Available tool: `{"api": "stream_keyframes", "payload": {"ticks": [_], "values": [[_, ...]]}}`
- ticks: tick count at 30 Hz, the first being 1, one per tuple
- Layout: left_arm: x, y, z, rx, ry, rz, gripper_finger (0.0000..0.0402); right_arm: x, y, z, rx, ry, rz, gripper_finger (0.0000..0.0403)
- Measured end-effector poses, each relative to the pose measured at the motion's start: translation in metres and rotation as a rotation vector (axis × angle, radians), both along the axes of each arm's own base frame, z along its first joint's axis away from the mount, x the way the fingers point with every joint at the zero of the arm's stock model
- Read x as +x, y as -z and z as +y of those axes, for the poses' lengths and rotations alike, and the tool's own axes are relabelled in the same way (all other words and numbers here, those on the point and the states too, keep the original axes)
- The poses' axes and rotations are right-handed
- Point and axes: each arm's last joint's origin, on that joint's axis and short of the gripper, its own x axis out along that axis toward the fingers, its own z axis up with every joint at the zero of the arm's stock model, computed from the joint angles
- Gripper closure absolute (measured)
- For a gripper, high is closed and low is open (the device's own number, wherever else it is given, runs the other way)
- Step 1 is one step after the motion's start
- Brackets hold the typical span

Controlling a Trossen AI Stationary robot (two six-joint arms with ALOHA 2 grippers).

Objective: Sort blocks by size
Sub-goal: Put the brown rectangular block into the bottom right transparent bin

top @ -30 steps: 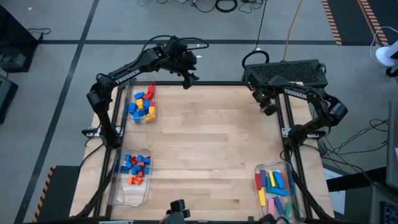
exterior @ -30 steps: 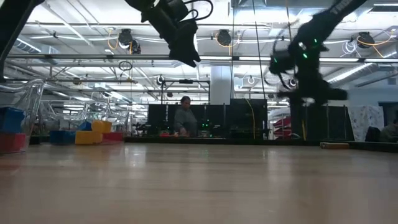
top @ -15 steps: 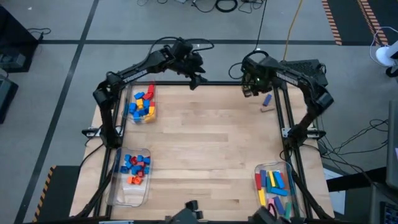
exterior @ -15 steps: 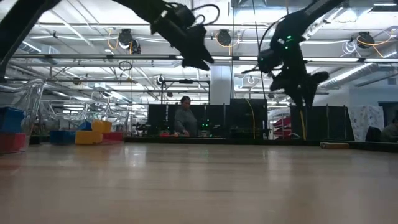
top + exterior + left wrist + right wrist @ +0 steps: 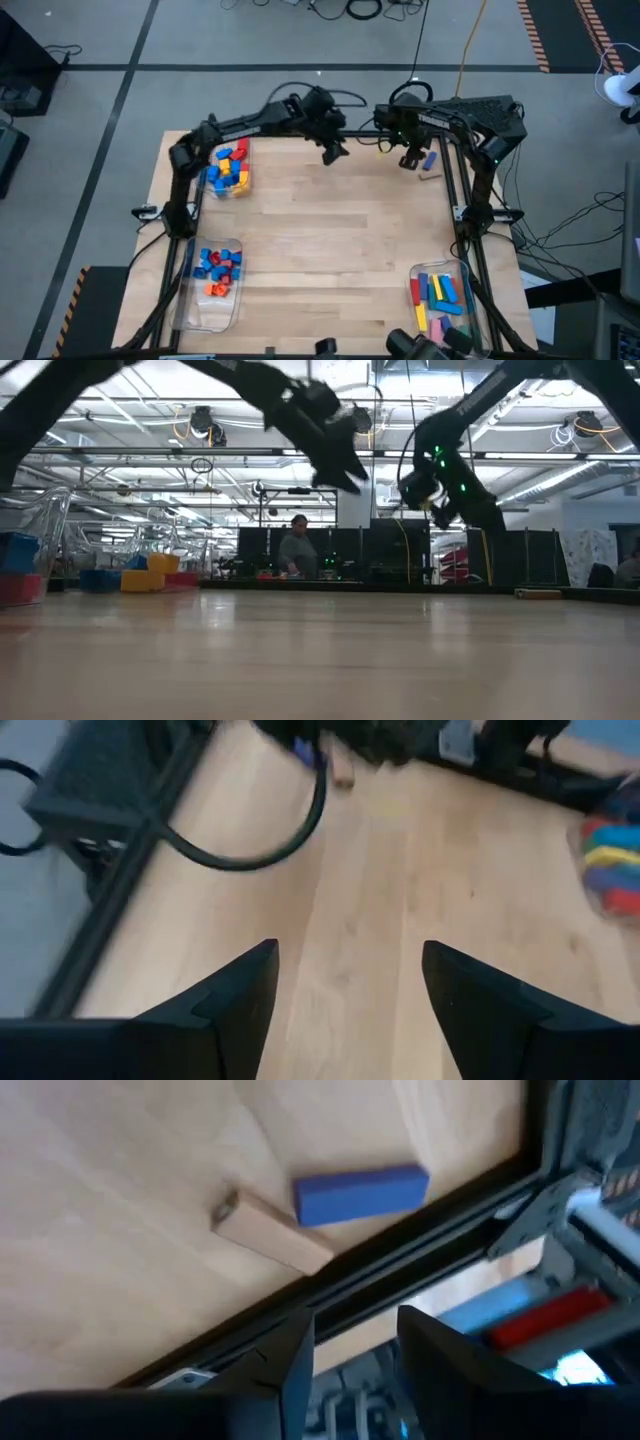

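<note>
A blue bar block point(image 5: 430, 160) and a plain wooden block point(image 5: 430, 177) lie flat on the table near its far right corner; the right wrist view shows the blue bar point(image 5: 360, 1192) beside the wooden block point(image 5: 270, 1232). My right gripper point(image 5: 410, 158) hangs just left of them, open, with nothing between its fingers point(image 5: 355, 1345). My left gripper point(image 5: 332, 152) hovers above the far middle of the table, open and empty point(image 5: 350, 980). Other blocks lie sorted in three clear bins.
Clear bins with coloured blocks stand at the far left point(image 5: 228, 168), near left point(image 5: 215, 272) and near right point(image 5: 440, 300). A black frame rail point(image 5: 420, 1245) runs along the table edge beside the blue bar. Bare wood point(image 5: 330, 230) spans the table's middle.
My left gripper has moved toward the table's right edge and down, along the far edge. My right gripper has risen a little near the far right corner and rolled about its wrist, uncovering the blue bar and the wooden block, which lie still.
</note>
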Motion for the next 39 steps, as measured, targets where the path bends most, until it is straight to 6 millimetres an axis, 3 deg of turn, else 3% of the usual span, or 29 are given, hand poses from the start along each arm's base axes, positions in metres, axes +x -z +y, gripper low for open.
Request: {"api": "stream_keyframes", "payload": {"ticks": [4, 8, 11, 14, 17, 20, 23, 32, 39], "values": [[-0.025, -0.045, -0.007, 0.056, -0.046, -0.054, 0.0178, 0.005, 0.025, 0.009, 0.052, 0.004, 0.088, 0.0273], [-0.054, -0.089, -0.014, 0.172, -0.105, -0.115, 0.0192, 0.012, 0.036, 0.024, 0.062, -0.013, 0.141, 0.0273], [-0.074, -0.116, -0.021, 0.237, -0.14, -0.163, 0.0193, 0.026, 0.035, 0.038, 0.066, 0.069, 0.081, 0.0273], [-0.086, -0.131, -0.025, 0.269, -0.166, -0.194, 0.0194, 0.042, 0.032, 0.041, -0.005, 0.264, -0.083, 0.0273], [-0.093, -0.134, -0.023, 0.274, -0.177, -0.189, 0.0194, 0.056, 0.022, 0.031, -0.224, 0.595, -0.33, 0.0273], [-0.097, -0.131, -0.02, 0.257, -0.194, -0.156, 0.0194, 0.067, 0.012, 0.018, -0.444, 1.042, -0.545, 0.0273], [-0.102, -0.125, -0.019, 0.225, -0.2, -0.093, 0.0194, 0.072, 0.01, 0.01, -0.631, 1.41, -0.628, 0.0273], [-0.109, -0.115, -0.023, 0.212, -0.132, 0.035, 0.0194, 0.067, 0.038, -0.013, -0.791, 2.079, -0.516, 0.0273], [-0.113, -0.109, -0.029, 0.135, -0.049, 0.08, 0.0194, 0.042, 0.04, 0.003, -0.991, 2.31, -0.087, 0.0273]]}}
